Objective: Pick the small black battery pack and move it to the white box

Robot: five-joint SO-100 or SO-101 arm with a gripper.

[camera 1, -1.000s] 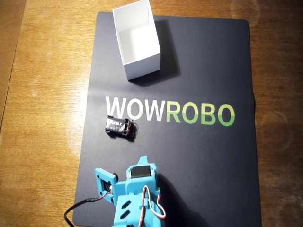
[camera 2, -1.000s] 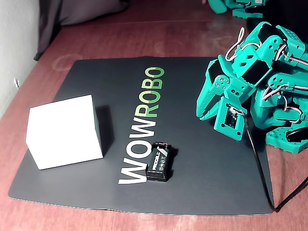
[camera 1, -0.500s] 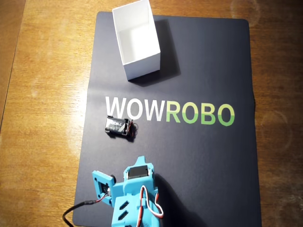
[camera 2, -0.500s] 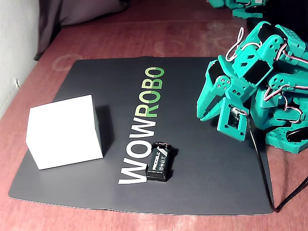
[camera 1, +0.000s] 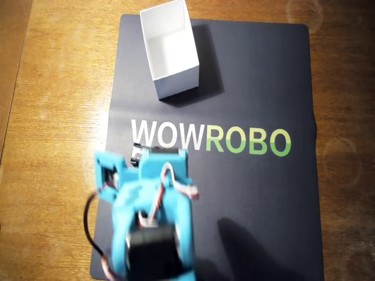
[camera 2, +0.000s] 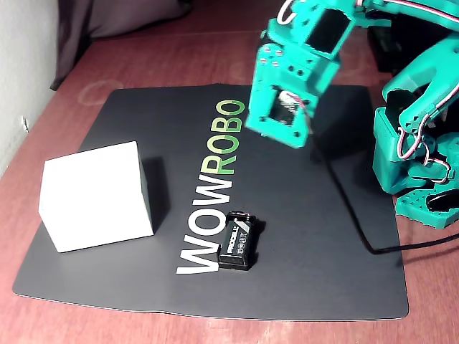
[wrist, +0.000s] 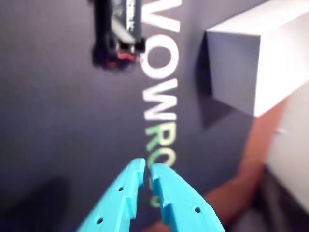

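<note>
Looking down in the overhead view, the turquoise arm (camera 1: 149, 216) reaches up from the bottom edge and covers nearly all of the small black battery pack (camera 1: 135, 153); only a sliver shows just under the W of the WOWROBO lettering (camera 1: 210, 139). The white box (camera 1: 169, 47) stands open-topped at the top of the dark mat (camera 1: 263, 88), well apart from the pack, on the wooden table (camera 1: 53, 117). A black cable (camera 1: 88, 222) loops off the arm's left side.

From the wrist view, the gripper (wrist: 147, 175) enters from the bottom edge, its two turquoise fingers pressed almost together with only a thin slit between the tips and nothing held. The battery pack (wrist: 117, 29) lies blurred near the top edge, red wires at its lower end, just left of the lettering (wrist: 159, 92). The box (wrist: 256, 58) sits at upper right.

Seen in the fixed view, the arm (camera 2: 294, 72) hangs raised above the mat (camera 2: 129, 115), just right of the green letters. The pack (camera 2: 237, 240) lies flat beside the white letters, uncovered, near the mat's front edge. The box (camera 2: 95, 195) stands to its left, a clear gap between them.
</note>
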